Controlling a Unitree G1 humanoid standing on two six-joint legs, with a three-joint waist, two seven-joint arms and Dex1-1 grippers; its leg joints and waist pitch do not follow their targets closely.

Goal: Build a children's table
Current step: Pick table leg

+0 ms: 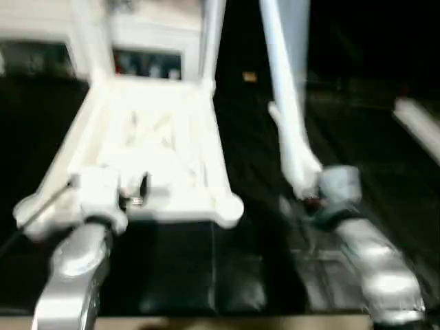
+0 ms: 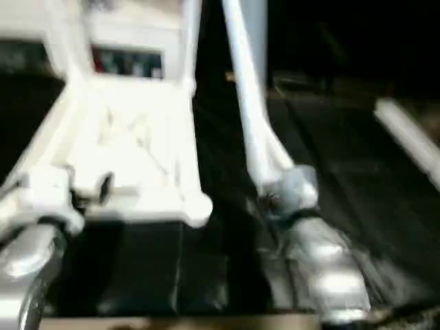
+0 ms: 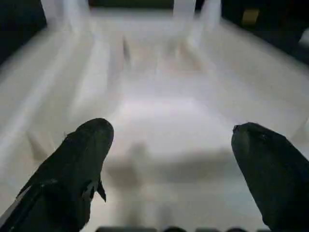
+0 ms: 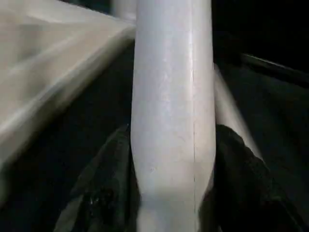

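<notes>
Right wrist view: right hand (image 4: 171,193) grips upright leg (image 4: 171,96); left wrist view: left hand (image 3: 169,159) gapes empty.

A leg (image 1: 289,117) stands right of the tabletop (image 1: 155,148).

Camera layout: one head stereo pair, two wrist cameras.
Both eye views look forward and down, sharing the tabletop (image 1: 155,148); the left wrist view sits close above it, the right wrist view closer still along a leg (image 4: 174,111).
</notes>
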